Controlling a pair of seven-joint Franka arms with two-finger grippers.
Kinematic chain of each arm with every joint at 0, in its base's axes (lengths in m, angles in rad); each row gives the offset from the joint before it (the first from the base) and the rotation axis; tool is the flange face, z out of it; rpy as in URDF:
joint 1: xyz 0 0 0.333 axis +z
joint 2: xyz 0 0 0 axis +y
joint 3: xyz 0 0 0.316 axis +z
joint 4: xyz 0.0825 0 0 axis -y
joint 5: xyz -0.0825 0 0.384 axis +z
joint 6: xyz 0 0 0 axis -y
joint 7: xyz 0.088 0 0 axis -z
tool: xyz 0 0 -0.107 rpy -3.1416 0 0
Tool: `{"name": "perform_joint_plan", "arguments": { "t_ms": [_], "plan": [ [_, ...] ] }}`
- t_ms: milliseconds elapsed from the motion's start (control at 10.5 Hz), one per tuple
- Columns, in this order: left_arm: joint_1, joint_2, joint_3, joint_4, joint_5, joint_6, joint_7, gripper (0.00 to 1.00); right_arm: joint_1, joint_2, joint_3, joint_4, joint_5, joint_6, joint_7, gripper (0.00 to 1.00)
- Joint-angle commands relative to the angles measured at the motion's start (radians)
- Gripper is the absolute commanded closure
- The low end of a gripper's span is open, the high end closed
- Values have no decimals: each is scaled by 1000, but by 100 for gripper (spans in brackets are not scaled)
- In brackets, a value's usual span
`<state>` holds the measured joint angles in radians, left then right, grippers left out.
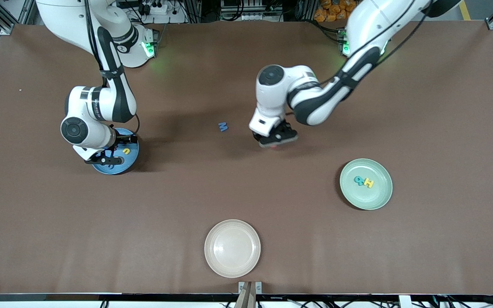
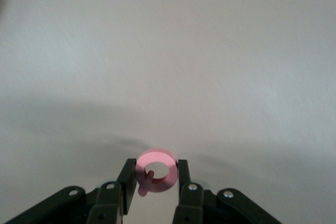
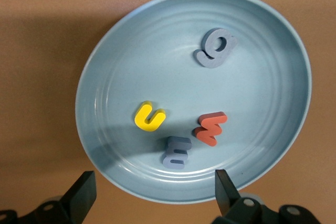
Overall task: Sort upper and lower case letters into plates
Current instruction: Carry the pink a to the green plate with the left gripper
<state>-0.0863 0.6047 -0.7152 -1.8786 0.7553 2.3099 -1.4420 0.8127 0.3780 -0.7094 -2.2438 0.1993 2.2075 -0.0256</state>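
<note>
My left gripper [image 1: 276,143] hangs low over the middle of the table, shut on a pink ring-shaped letter [image 2: 155,174] with a small tail. A blue letter M [image 1: 223,126] lies on the table beside it, toward the right arm's end. My right gripper [image 1: 111,157] hovers open over the blue plate [image 1: 119,170], nothing between its fingers. That blue plate [image 3: 115,77] holds several letters, among them a yellow u [image 3: 149,117], a red w [image 3: 211,128] and a grey-blue g [image 3: 215,48]. The mint green plate [image 1: 377,197] holds a teal letter [image 1: 359,180] and a yellow H [image 1: 369,183].
A cream-white plate [image 1: 232,248] with nothing in it sits near the table's front edge, nearer to the front camera than the other plates. Brown table surface stretches between the three plates.
</note>
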Motion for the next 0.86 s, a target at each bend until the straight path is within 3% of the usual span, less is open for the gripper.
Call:
{"name": "perform_joint_plan", "arguments": {
  "t_ms": [0,476,761],
  "plan": [
    [127,1,-10,36,15,-10,188,100,5,-16,-7,-3,19,-11,-13,0],
    [309,30,11,98,2,-12,536,100,5,-16,-7,-2,19,-12,-14,0],
    [321,32,95,110,1,-12,655,100,6,-16,-7,0,19,-12,-14,0]
  ]
}}
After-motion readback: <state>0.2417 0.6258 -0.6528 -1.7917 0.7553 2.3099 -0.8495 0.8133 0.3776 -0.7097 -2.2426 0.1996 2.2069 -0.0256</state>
